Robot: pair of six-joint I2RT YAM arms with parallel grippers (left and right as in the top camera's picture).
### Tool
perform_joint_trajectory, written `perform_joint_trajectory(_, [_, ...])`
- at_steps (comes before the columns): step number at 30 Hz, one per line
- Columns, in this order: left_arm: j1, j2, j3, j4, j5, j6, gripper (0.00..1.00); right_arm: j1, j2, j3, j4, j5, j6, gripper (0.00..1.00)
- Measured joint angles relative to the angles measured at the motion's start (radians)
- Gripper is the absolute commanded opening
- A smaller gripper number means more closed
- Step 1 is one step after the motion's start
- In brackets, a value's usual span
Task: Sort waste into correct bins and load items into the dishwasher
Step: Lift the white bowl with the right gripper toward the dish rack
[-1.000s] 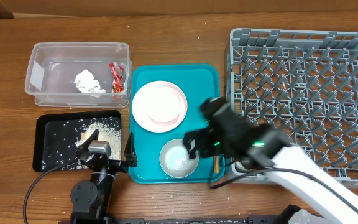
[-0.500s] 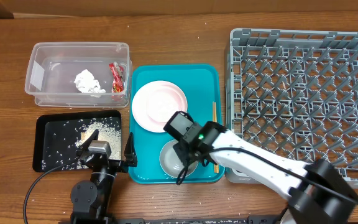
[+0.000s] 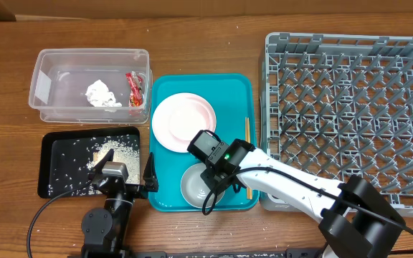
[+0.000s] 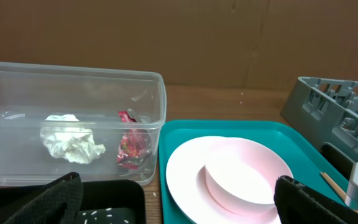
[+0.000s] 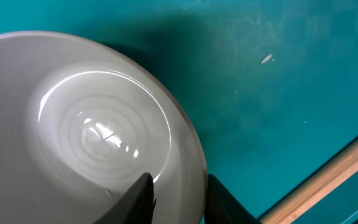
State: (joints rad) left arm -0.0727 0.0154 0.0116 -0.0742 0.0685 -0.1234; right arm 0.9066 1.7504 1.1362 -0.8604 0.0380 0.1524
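After hanging above the bowl a second ago, now lowering almost straight down and settling the right gripper (image 5: 180,199) astride the rack-side rim of the bowl (image 5: 92,137), with one finger inside and the other just outside. Holding those fingers narrowly apart around the wall, without showing whether they are pinching yet. Nudging the bowl slightly left and toward the front, leaving plate (image 3: 183,118) and chopsticks (image 3: 247,132) where they were on the tray. Probably opening the loading stage with the bowl, with lifting and carrying to the rack to follow. Keeping the left gripper (image 3: 126,175) parked by the black tray (image 3: 63,147), spread wide and holding nothing. Leaving tissue (image 4: 72,144) and wrapper (image 4: 129,148) in the clear tub (image 4: 157,99).
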Motion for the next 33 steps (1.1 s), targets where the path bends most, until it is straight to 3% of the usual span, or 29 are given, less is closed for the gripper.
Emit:
perform_joint_trajectory(2, [0.000,0.000,0.000,0.000,0.000,0.000,1.00,0.000,0.000,0.000,-0.010,-0.007,-0.007,0.43])
perform_joint_trajectory(4, [0.000,0.000,0.000,0.000,0.000,0.000,1.00,0.000,0.000,0.000,-0.027,-0.010,-0.018,0.42])
perform_joint_trajectory(7, [0.000,0.000,0.000,0.000,0.000,0.000,1.00,0.000,0.000,0.000,-0.034,-0.010,-0.024,0.31])
perform_joint_trajectory(11, [0.000,0.000,0.000,0.000,0.000,0.000,1.00,0.000,0.000,0.000,-0.037,-0.013,-0.027,0.04])
perform_joint_trajectory(25, [0.000,0.000,0.000,0.000,0.000,0.000,1.00,-0.002,-0.061,0.010,-0.092,0.054,0.111,0.04])
perform_joint_trajectory(33, [0.000,0.000,0.000,0.000,0.000,0.000,1.00,-0.004,-0.335,0.072,-0.202,0.408,0.344,0.04])
